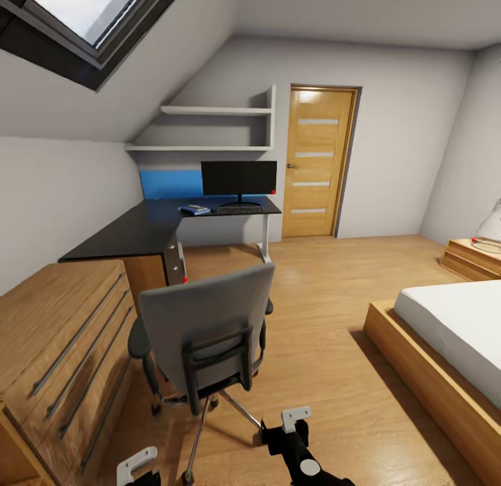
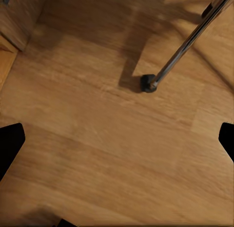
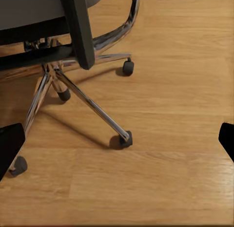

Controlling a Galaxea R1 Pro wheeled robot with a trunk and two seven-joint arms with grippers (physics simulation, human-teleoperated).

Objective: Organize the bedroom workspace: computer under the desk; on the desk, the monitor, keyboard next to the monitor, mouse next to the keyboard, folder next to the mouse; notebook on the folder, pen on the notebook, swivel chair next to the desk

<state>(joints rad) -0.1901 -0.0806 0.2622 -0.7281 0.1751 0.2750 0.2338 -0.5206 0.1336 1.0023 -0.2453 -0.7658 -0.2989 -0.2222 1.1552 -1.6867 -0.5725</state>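
The grey swivel chair (image 1: 209, 326) stands on the wood floor with its back towards me, a few steps short of the black L-shaped desk (image 1: 132, 232). On the desk's far wing stand the monitor (image 1: 239, 178), the keyboard (image 1: 240, 209) in front of it, and the blue folder (image 1: 194, 209) to the keyboard's left; something small and paler lies on the folder, too small to name. My left gripper (image 2: 117, 144) hangs open over the floor near a chair castor (image 2: 147, 83). My right gripper (image 3: 117, 144) is open, behind the chair's chrome base (image 3: 78, 90).
A light-wood drawer chest (image 1: 62, 347) is close on the left, beside the chair. A low bed (image 1: 452, 333) fills the right side, with a nightstand (image 1: 473, 257) beyond. A wooden door (image 1: 320, 162) and wall shelves (image 1: 216, 127) are at the far wall.
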